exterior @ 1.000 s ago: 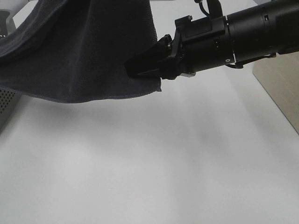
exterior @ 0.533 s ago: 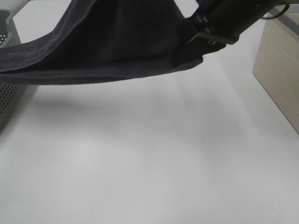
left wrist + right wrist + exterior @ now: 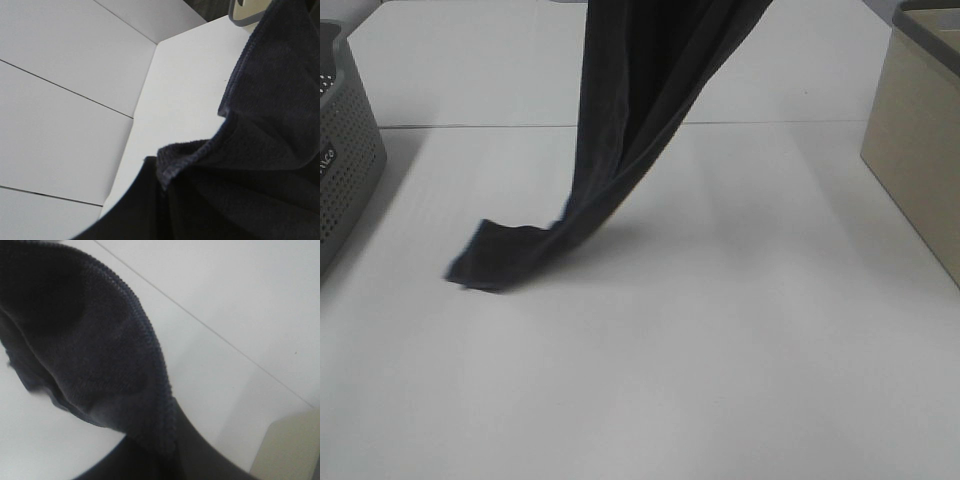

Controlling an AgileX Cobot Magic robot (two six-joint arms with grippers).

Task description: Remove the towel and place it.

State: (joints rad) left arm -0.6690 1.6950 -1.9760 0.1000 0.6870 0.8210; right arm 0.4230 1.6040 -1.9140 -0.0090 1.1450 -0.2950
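Observation:
The dark charcoal towel [image 3: 630, 110] hangs down from above the top edge of the exterior view. Its lower end [image 3: 500, 260] swings in the air above the white table [image 3: 720, 350], right of the grey perforated basket [image 3: 345, 150]. Neither gripper shows in the exterior view. In the left wrist view the towel's hemmed edge [image 3: 250, 150] shows at the right and bottom of the frame, bunched against a dark finger [image 3: 130, 210]. In the right wrist view a fold of the towel [image 3: 90, 355] runs down into the dark jaws at the frame's bottom edge. Both grippers seem shut on the towel.
A beige box [image 3: 920, 150] stands at the table's right side; its corner shows in the right wrist view [image 3: 292, 450]. A seam [image 3: 470, 126] crosses the table at the back.
The right arm and gripper have risen out of the exterior view. The towel, stretched sideways from the basket before, now hangs steeply with its free end swinging above the table.

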